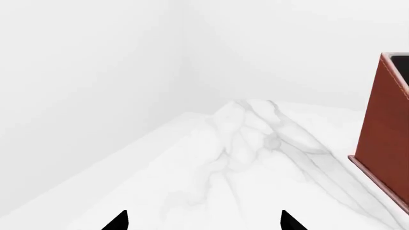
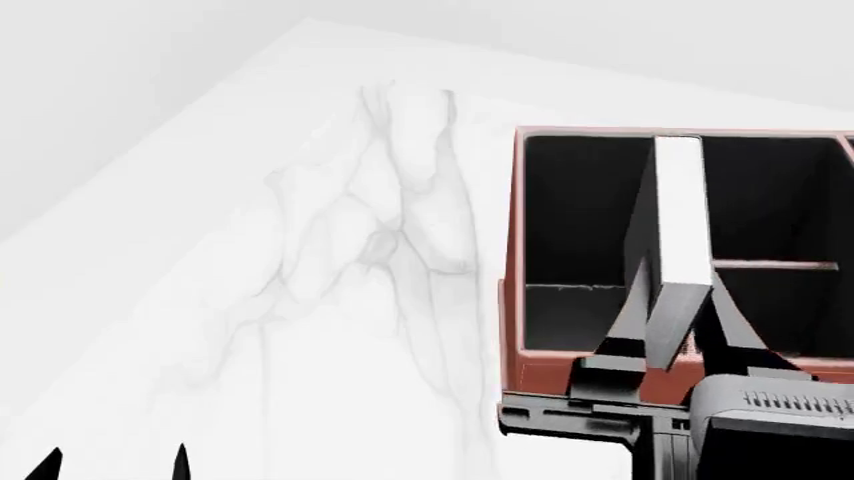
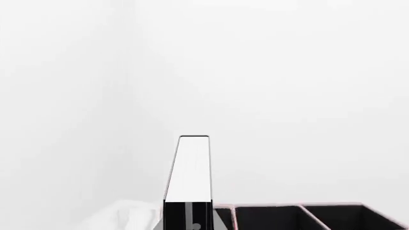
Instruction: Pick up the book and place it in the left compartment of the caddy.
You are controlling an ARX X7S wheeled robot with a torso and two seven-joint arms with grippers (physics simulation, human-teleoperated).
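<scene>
The right hand is clamped on the thin black book with white page edges, held edge-up over the reddish-brown leather-look caddy. The left hand hovers spread, holding nothing, above the white marble counter.

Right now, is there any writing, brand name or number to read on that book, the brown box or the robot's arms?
None: no text shows in any view.
The book, held by the right pincer over the caddy: plain black cover, blank white page edge.
The caddy: bare reddish-brown walls, black inside, no label.
The marble table: only grey veins.
The left pincer: plain black tips, no markings.
</scene>
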